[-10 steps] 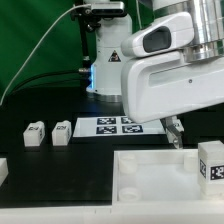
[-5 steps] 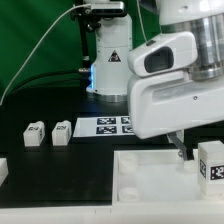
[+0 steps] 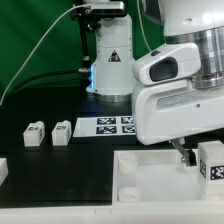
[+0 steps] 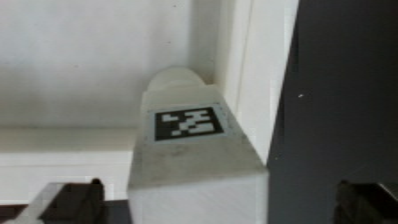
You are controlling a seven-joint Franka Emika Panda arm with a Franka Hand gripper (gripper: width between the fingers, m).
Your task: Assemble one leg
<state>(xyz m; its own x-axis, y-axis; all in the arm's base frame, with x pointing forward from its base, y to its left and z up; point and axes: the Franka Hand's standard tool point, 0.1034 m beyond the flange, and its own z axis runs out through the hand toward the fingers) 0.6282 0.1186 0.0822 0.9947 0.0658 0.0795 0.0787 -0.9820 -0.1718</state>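
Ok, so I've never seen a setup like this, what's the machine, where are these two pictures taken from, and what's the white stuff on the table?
The big white machine is a robot arm with a two-finger gripper at its tip. One picture comes from a camera off the arm, seeing the whole table; the other from a camera on the wrist, looking past the fingers. On the black table lie a large white tray, a flat marker board and two small legs. A third leg, with a square tag, sits at the tray, right ahead of the open gripper. Nothing is held.
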